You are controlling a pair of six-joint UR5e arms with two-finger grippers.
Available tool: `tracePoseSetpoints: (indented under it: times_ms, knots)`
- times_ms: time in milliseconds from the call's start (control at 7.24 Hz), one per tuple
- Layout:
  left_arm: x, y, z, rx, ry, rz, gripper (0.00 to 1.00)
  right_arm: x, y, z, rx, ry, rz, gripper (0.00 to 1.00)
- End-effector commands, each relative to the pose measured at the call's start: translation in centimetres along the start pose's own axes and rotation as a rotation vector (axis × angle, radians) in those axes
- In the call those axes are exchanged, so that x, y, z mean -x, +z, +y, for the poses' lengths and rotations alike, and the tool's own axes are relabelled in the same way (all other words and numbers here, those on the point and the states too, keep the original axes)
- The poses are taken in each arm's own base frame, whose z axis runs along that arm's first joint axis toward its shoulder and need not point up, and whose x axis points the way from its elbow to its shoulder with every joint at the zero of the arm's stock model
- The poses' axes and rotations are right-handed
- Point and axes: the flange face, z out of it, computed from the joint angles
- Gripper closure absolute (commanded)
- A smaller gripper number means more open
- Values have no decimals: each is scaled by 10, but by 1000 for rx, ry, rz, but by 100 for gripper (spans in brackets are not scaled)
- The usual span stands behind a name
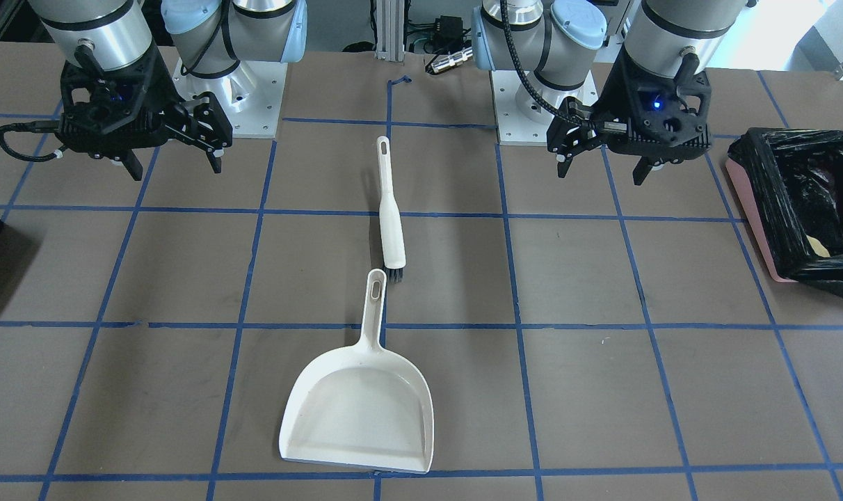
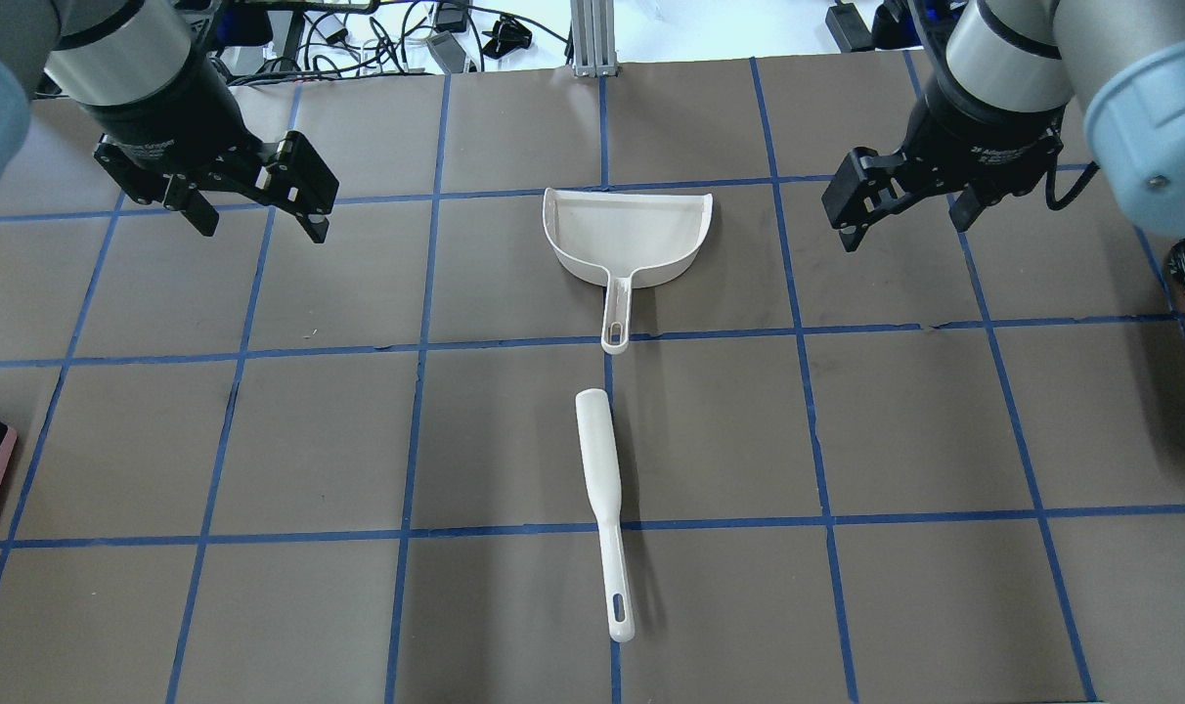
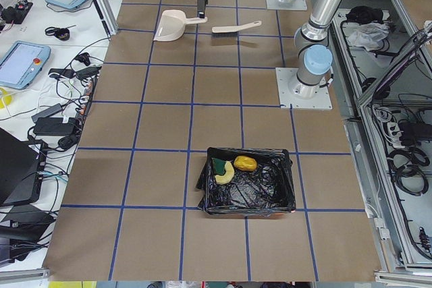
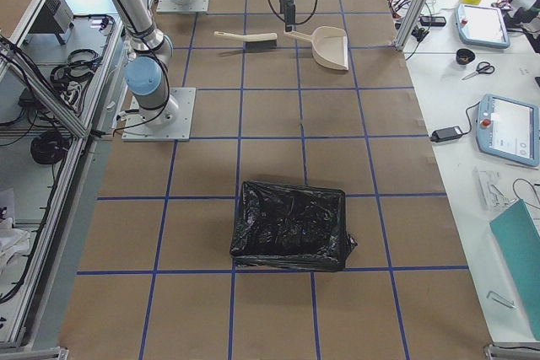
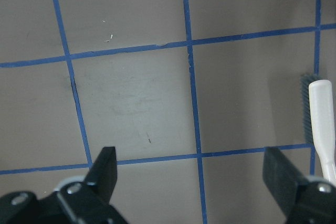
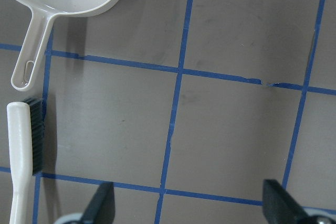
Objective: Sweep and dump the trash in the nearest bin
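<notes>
The trash lies inside the pink bin [image 3: 270,193] lined with a black bag: a green block [image 3: 219,165], a golden roll [image 3: 244,163] and a tan crescent [image 3: 226,176]. This bin [image 1: 748,195] stands at the table end on my left. My left gripper [image 2: 262,231] and right gripper [image 2: 905,233] are both open and empty and hover above the table. They also show in the front view, left gripper [image 1: 602,174] and right gripper [image 1: 176,170]. The white dustpan [image 2: 632,230] and white brush [image 2: 602,508] lie on the table's centre line between them.
A second bin [image 4: 291,225] lined with a black bag stands at the table end on my right. The brush [image 5: 323,124] shows at the left wrist view's right edge. The dustpan handle [image 6: 31,51] and brush [image 6: 21,166] show in the right wrist view.
</notes>
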Motion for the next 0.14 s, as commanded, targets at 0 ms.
tracePoseSetpoints:
  times_ms: [0]
  knots:
    - [0,1,1,0,1,1,0,0,1,0,3,-1,1,0]
